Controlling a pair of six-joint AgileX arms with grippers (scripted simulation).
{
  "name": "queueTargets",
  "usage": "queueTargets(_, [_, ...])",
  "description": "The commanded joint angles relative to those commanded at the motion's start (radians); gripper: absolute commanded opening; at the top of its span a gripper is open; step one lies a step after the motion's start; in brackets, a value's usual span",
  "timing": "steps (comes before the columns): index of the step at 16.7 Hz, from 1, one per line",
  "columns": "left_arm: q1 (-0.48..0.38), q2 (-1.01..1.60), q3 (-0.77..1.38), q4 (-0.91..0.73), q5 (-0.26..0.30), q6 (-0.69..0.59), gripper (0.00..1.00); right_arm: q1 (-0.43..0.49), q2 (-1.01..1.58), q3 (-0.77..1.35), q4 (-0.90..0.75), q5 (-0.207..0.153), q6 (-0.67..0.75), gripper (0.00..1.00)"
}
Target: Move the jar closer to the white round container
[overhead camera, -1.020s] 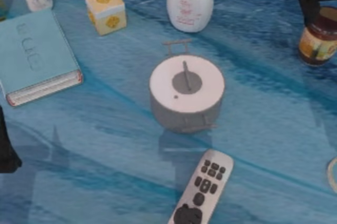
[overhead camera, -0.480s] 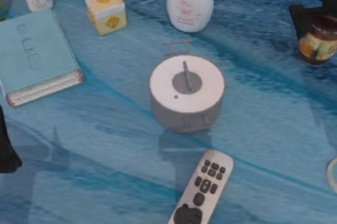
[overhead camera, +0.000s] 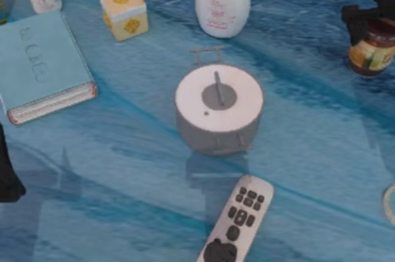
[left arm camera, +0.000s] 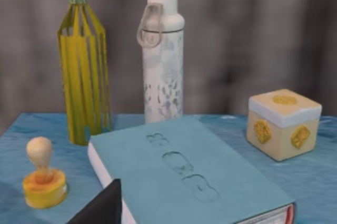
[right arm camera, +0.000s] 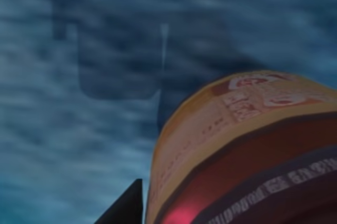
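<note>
At the top view's upper right, the right tool [overhead camera: 368, 20] sits over the jar [overhead camera: 371, 52]; I cannot tell whether it grips it.

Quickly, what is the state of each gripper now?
Left gripper: parked at the table's left edge, cannot be told.
Right gripper: at the jar, cannot be told.

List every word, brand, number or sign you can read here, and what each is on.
"Dove": on the white bottle at the table's far edge; the pink lines beneath it are too blurred to read.
Jar label: print too blurred to read in the top and right wrist views.
Book cover: embossed marks, unreadable.
Remote buttons: no legible signs.
</note>
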Motion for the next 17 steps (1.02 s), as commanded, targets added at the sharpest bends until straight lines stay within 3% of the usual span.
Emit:
queueTargets(7, [0.0,0.0,0.0,0.0,0.0,0.0,1.0,0.0,0.0,0.0,0.0,0.0,0.0,0.02])
queueTargets(17, [0.0,0.0,0.0,0.0,0.0,0.0,1.0,-0.003,-0.003,-0.002,0.0,-0.001,0.001,0.0])
